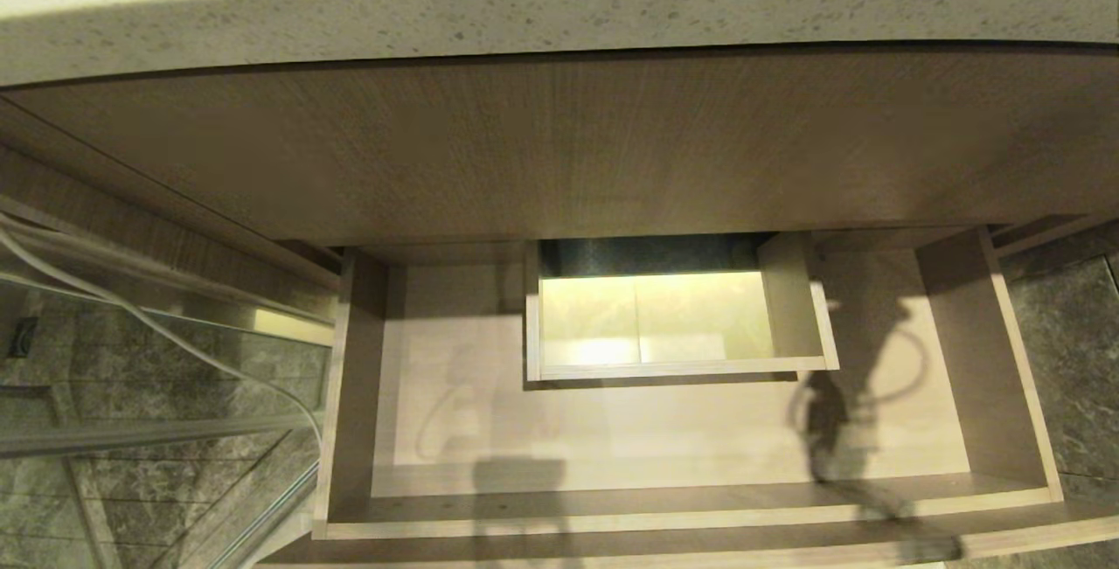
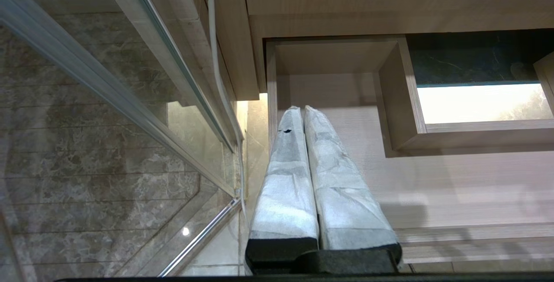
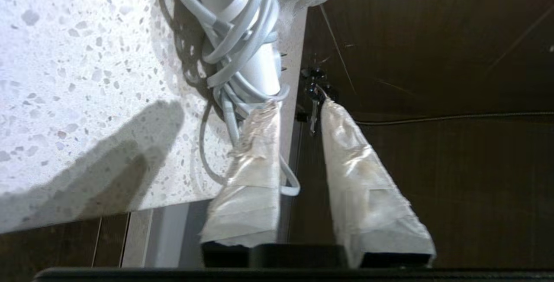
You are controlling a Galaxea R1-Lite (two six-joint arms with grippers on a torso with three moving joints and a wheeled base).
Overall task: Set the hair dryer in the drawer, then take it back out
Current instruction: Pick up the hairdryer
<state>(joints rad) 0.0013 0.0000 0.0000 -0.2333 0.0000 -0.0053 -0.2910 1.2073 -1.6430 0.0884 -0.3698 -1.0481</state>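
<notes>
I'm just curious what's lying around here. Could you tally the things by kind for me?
Hair dryer, white, cord wound round it, on the speckled countertop: 1
Drawer, pulled open, nothing in it: 1
Grippers, left gripper and right gripper: 2
Total: 4

The speckled counter (image 1: 559,18) runs across the head view at 12 o'clock, its pale edge overhanging a wood-grain panel (image 1: 559,149). In the right wrist view the same counter (image 3: 86,78) carries the hair dryer (image 3: 242,22), which lies on the stone close to the counter's edge, its white cord wound around the barrel and looping onto the surface. Below the panel, at 6 o'clock in the head view, the drawer (image 1: 367,377) stands pulled out, its floor bare, with the boxed cutout (image 1: 791,307) in the middle of its back.
</notes>
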